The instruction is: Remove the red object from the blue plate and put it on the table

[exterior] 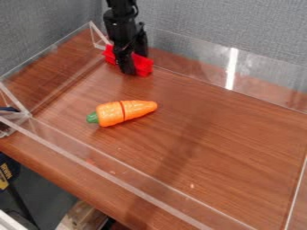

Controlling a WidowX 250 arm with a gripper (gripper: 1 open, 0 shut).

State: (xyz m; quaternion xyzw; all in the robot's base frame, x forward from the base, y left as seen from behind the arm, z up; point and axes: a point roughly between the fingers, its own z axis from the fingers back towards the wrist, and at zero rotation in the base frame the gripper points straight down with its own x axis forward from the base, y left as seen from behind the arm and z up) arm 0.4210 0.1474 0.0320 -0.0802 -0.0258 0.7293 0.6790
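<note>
The gripper (126, 52) at upper centre-left of the frame covers the middle of the red object (135, 64); the block's left and right ends show. Whether the fingers clamp the block or merely stand against it cannot be determined, as the dark fingertips merge together. The arm above the gripper is cut off by the top edge. The table (192, 135) runs out of frame at right and bottom.
</note>
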